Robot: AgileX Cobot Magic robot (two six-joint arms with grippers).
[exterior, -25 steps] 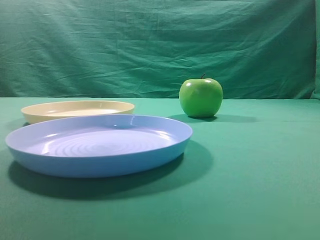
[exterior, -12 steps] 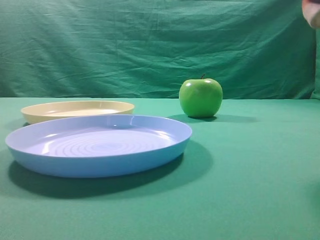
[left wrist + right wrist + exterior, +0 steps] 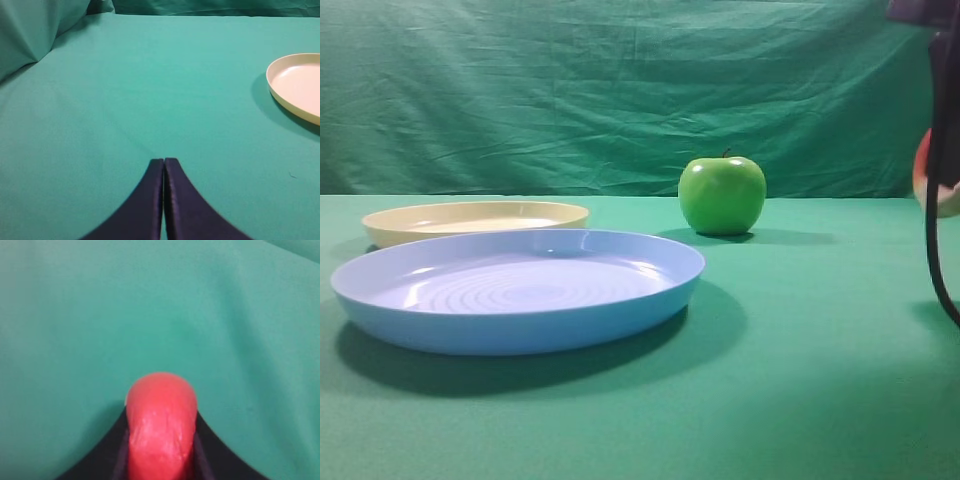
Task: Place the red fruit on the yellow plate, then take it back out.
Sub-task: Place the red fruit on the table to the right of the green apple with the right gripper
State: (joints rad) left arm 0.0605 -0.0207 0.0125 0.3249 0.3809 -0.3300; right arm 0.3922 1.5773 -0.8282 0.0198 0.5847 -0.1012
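Red fruit clamped between the two dark fingers of the right tool, red skin filling the gap in the right wrist view, with green cloth beneath and no contact with it visible. Seen again at the far right edge of the exterior high view as a red-over-pale sliver, mostly hidden behind a dark upright part of the right arm and raised above the bench. Well apart from the yellow plate, which lay far left and toward the back, holding nothing. Yellow plate also partly in the left wrist view, at the right edge, on bare green cloth.

Just in front of the yellow plate, overlapping it in the exterior high view: a larger blue plate with ringed centre. Whether the two rims touched could not be told. Green apple upright with stem up, behind and right of the blue plate, between the plates and the held fruit.

Left tool closed, tips pressed together on nothing, above the cloth to the left of the yellow plate. Wrinkled green backdrop behind everything.
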